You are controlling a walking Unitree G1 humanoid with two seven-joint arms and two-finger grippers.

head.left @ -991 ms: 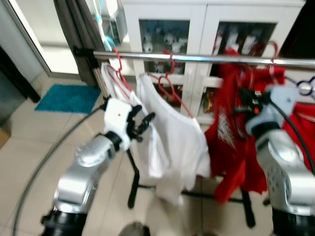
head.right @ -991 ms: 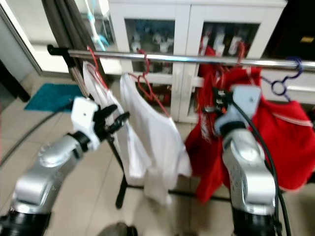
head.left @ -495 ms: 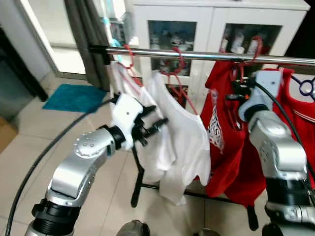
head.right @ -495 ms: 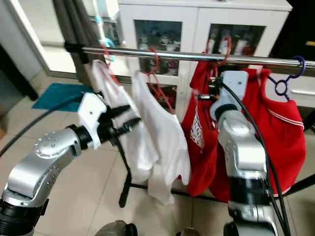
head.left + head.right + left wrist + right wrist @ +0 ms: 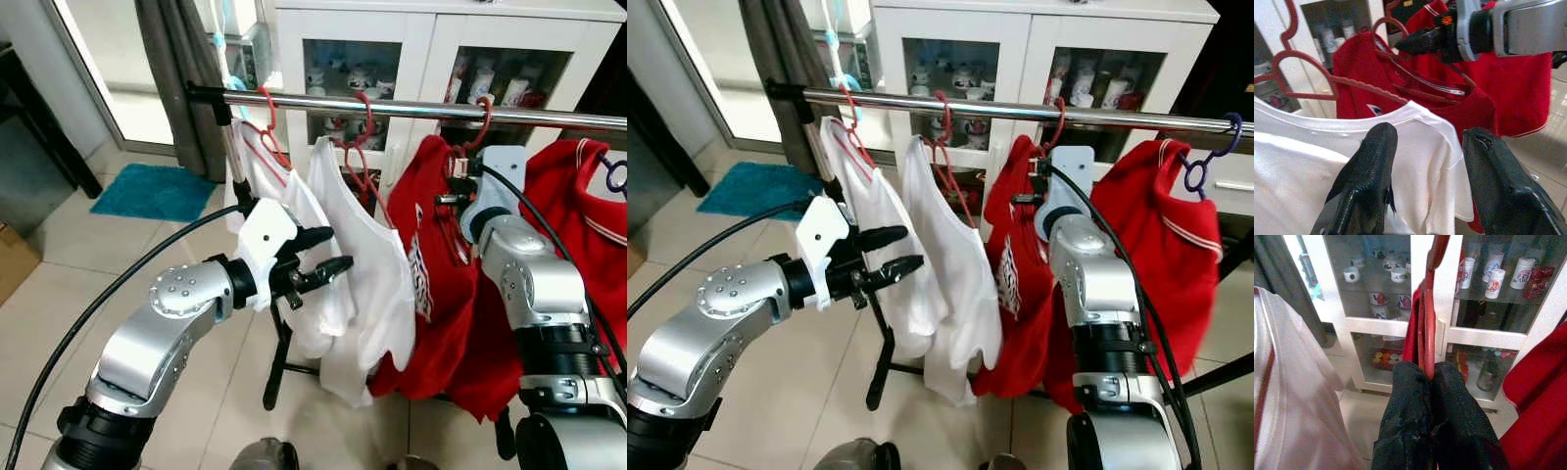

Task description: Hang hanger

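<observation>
While its two fingers clench the red hanger (image 5: 1428,308), the right pincer (image 5: 1431,382) sits just under the rail (image 5: 411,106), where that hanger's hook rests with a red shirt (image 5: 431,245) on it. Near the middle of the view, the left pincer (image 5: 331,253) hovers released against a white shirt (image 5: 377,264). Behind, a glass-door cabinet (image 5: 960,29) holds cups and small bottles (image 5: 1496,281); their print is unreadable.

— See that? The red hanger (image 5: 1426,308) has its hook over the rail (image 5: 411,108) now; a second ago it was higher.

— Yes, and the right gripper (image 5: 1429,382) came down with it, fingers pinched on the hanger.
</observation>
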